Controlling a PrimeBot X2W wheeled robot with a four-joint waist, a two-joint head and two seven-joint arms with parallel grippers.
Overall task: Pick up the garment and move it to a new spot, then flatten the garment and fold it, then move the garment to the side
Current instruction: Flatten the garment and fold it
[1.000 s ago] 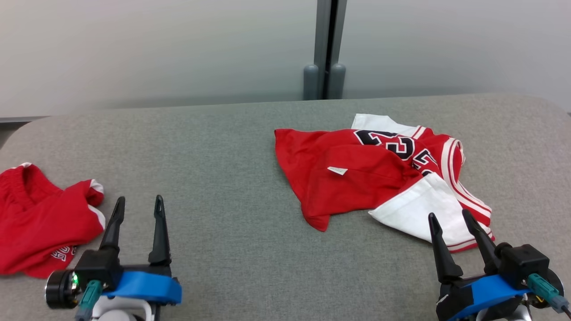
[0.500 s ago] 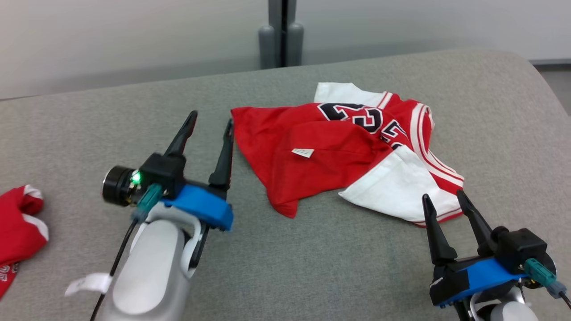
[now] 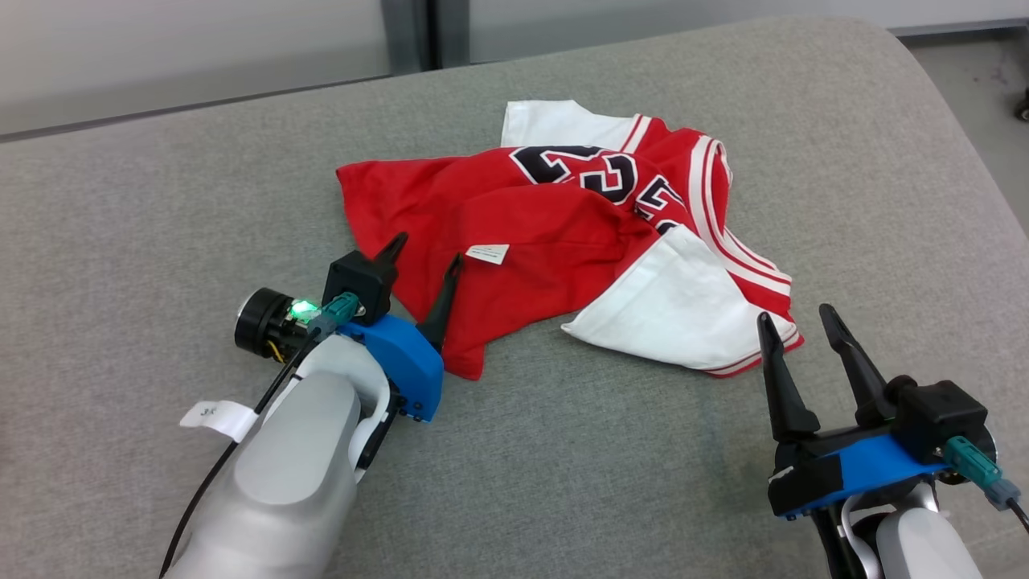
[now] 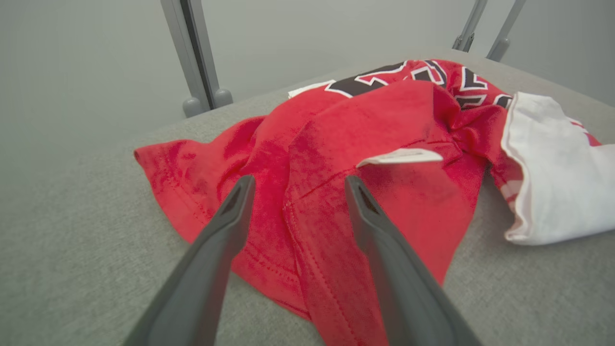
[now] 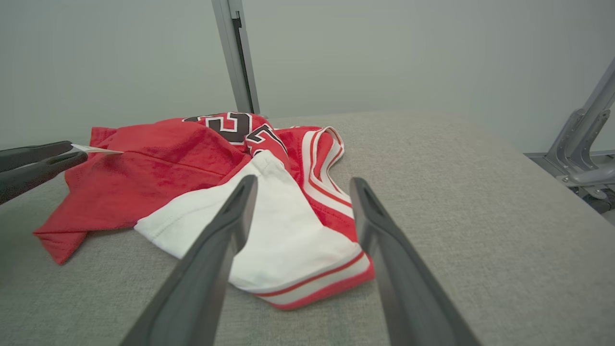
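The garment (image 3: 555, 233) is a crumpled red and white jersey with black numbers, lying on the grey padded table (image 3: 161, 201). My left gripper (image 3: 428, 249) is open at the jersey's near left edge, its fingers astride a red fold (image 4: 312, 202) with a small white label (image 4: 399, 156) just beyond. My right gripper (image 3: 794, 315) is open just short of the white, red-striped corner (image 5: 298, 269) at the jersey's near right. In the right wrist view the garment (image 5: 168, 154) spreads ahead and the left gripper's fingers (image 5: 33, 163) show at the left edge.
The table's rounded right edge drops to the floor (image 3: 981, 121). A grey post (image 3: 410, 32) stands against the wall behind. A metal frame (image 5: 581, 144) sits off the table's right side. A white tag (image 3: 213, 414) hangs from the left arm's cable.
The camera has swung right and down, so a second red piece at the left has left the picture. My left arm has reached forward to the jersey's left edge. Both grippers stay open.
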